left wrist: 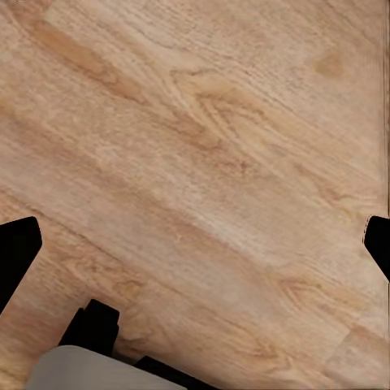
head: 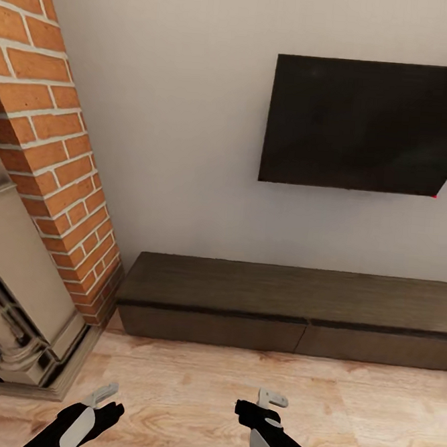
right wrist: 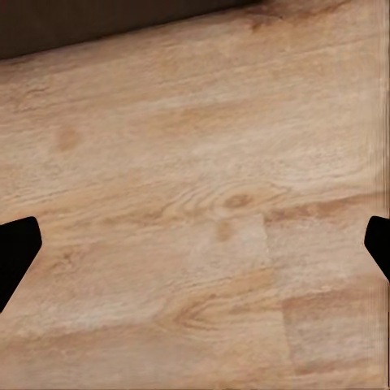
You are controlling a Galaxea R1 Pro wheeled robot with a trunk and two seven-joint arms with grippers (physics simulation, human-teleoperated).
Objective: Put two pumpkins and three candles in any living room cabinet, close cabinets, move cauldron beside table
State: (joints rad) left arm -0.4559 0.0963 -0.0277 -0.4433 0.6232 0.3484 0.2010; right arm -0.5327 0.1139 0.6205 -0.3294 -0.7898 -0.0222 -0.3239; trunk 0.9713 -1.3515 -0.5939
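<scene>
The cabinet [head: 278, 292], a long low dark brown unit, stands against the wall straight ahead, its two visible drawer fronts flush and shut and its top bare. My left gripper [head: 102, 397] hangs over the wooden floor in front of the cabinet's left end. In its wrist view the left gripper [left wrist: 195, 244] is open, with only floor between the black fingertips [left wrist: 16, 252]. My right gripper [head: 270, 398] hovers in front of the cabinet's middle. Its wrist view shows the right gripper [right wrist: 195, 248] open and empty, the cabinet's base [right wrist: 97, 24] just beyond. Pumpkins, candles, cauldron and table are out of view.
A brick chimney [head: 55, 143] with a pale stone fireplace surround [head: 17, 281] juts out at the left, right beside the cabinet's end. A dark television [head: 365, 127] hangs on the wall above the cabinet. Light wooden floor [head: 197, 383] lies between me and the cabinet.
</scene>
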